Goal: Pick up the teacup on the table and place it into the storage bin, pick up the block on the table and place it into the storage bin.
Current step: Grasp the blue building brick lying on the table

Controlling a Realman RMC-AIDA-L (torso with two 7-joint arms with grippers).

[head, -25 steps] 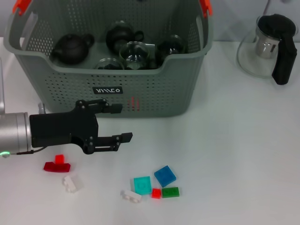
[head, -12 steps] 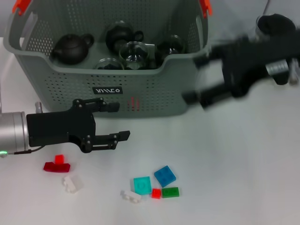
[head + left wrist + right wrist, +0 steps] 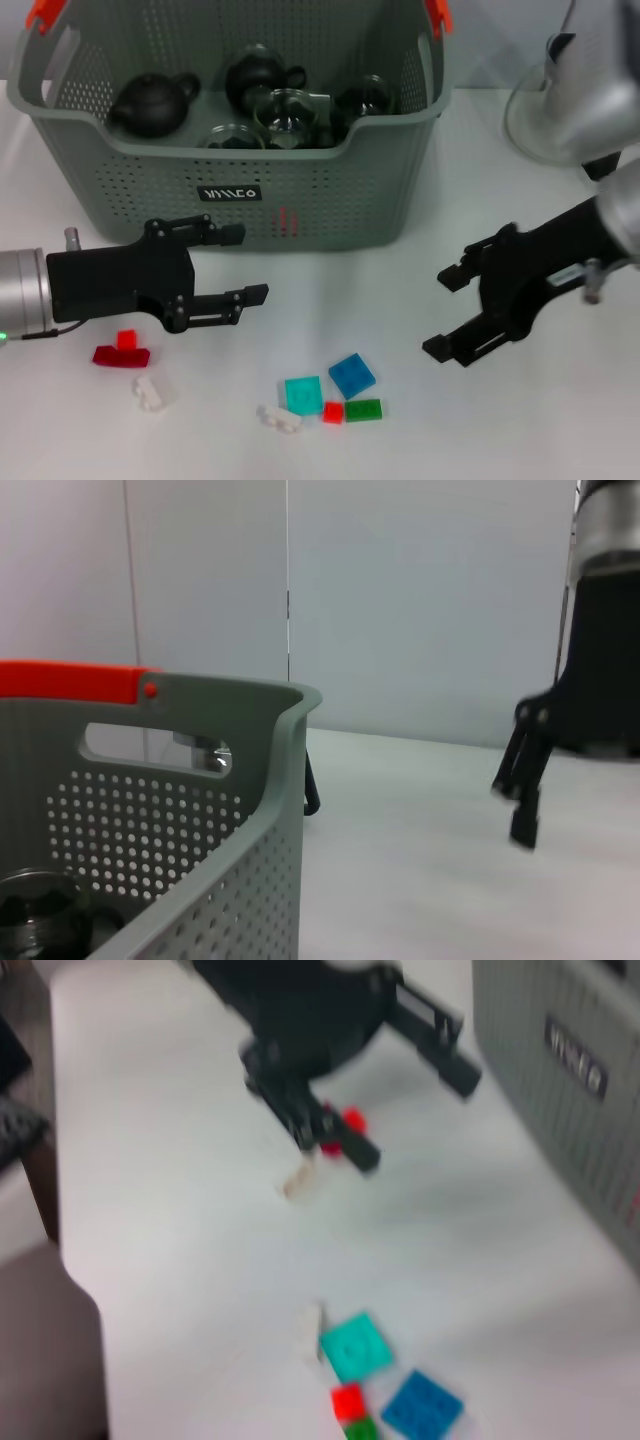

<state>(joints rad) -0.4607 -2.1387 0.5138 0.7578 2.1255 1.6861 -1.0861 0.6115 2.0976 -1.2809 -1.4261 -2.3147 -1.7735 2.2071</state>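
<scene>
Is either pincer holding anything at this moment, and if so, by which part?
Nothing is held. The left pincer is open and empty in front of the storage bin; the right pincer is open and empty above the table, right of the blocks.

left end effector (image 3: 395, 1085), jaws apart, above red block (image 3: 352, 1120); teal block (image 3: 357, 1348) nearer

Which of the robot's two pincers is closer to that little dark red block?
Left. The left pincer hangs open just above and beside the dark red block; the right pincer, also open, is far across the table.
</scene>
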